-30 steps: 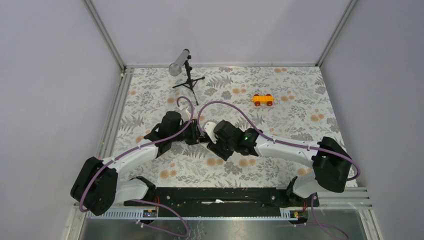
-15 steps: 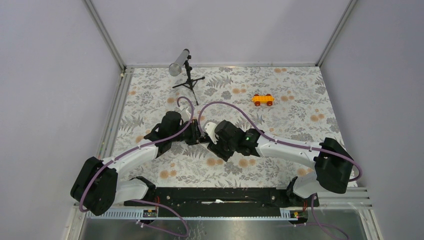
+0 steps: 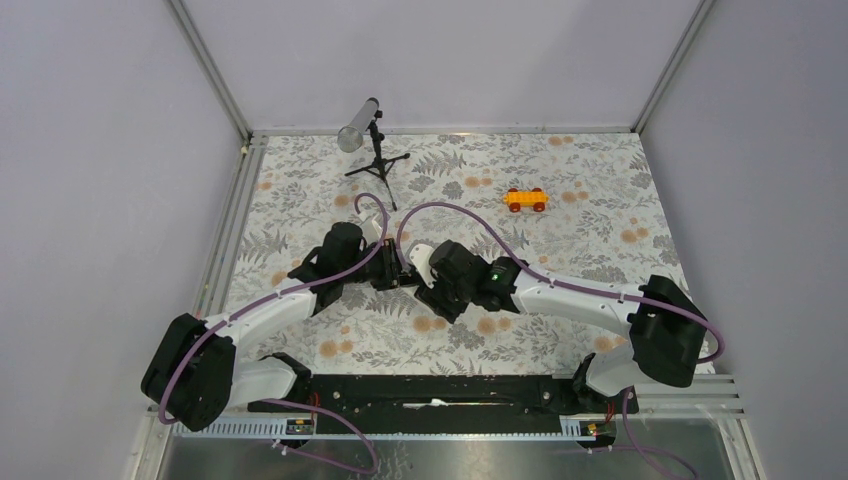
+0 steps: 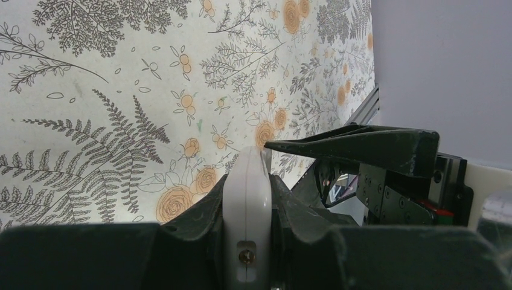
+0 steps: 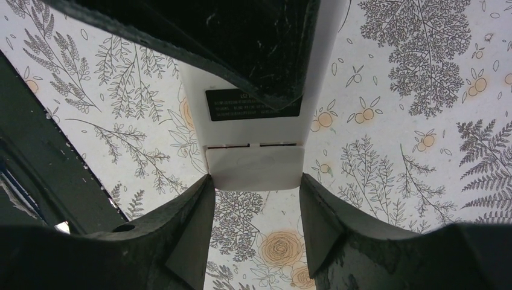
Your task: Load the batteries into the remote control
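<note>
White back of the remote control (image 5: 253, 163) faces the right wrist cam, black label and end cover panel showing. It's held up off the floral tabletop (image 3: 590, 250), about mid-table between the two arms. The right gripper (image 5: 253, 193) has its fingers (image 5: 187, 223) pinched against both sides of the cover end. The left gripper (image 4: 247, 175) is clamped on the remote too, fingers (image 4: 202, 211) tight against it. An orange toy car (image 3: 526, 199) sits well apart, towards the far side.
</note>
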Controlling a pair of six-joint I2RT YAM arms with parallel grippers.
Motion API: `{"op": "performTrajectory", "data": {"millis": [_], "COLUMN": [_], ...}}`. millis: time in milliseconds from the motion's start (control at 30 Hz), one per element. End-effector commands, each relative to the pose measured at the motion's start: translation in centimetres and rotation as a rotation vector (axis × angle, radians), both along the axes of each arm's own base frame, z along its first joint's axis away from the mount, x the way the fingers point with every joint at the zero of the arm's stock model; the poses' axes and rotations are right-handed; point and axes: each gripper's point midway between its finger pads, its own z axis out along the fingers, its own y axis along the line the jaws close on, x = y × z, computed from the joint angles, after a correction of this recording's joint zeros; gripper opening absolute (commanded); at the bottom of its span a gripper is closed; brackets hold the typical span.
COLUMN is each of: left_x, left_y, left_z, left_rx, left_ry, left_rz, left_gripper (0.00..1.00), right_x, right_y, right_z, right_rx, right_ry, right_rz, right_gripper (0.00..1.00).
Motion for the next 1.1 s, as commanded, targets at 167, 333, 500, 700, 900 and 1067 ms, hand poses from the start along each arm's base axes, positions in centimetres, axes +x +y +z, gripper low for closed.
{"op": "performTrajectory", "data": {"millis": [167,333,500,700,900,1067], "left_x": [0.2,0.0,-0.1,-0.7,-0.9,-0.9], "left_y": [-1.9,-2.2,-2.3,-2.4,-1.8,-1.7], "left_z": [4.5,4.8,5.5,7.1,8.8,10.0], "left_rx": [-0.153,-0.185,-0.209,-0.266,-0.304,-0.338], "left_ry": [-0.074,-0.066,-0.049,-0.007,0.016,0.031], "left_rz": [-0.053,-0.057,-0.061,-0.093,-0.113,-0.118], "left_gripper": [0.00,0.00,0.00,0.00,0.00,0.00], "right_x": [2.0,2.2,2.7,2.9,2.6,2.6], "right_y": [2.6,2.7,2.4,2.3,2.4,2.5], "right_z": [2.7,2.8,2.8,4.0,6.1,7.0], "right_rx": [0.072,0.072,0.056,0.075,0.081,0.052], "right_ry": [-0.038,-0.032,-0.017,-0.021,0.006,0.027], "right_rz": [-0.074,-0.099,-0.132,-0.101,-0.033,-0.025], "right_gripper": [0.45,0.46,0.46,0.47,0.50,0.52]}}
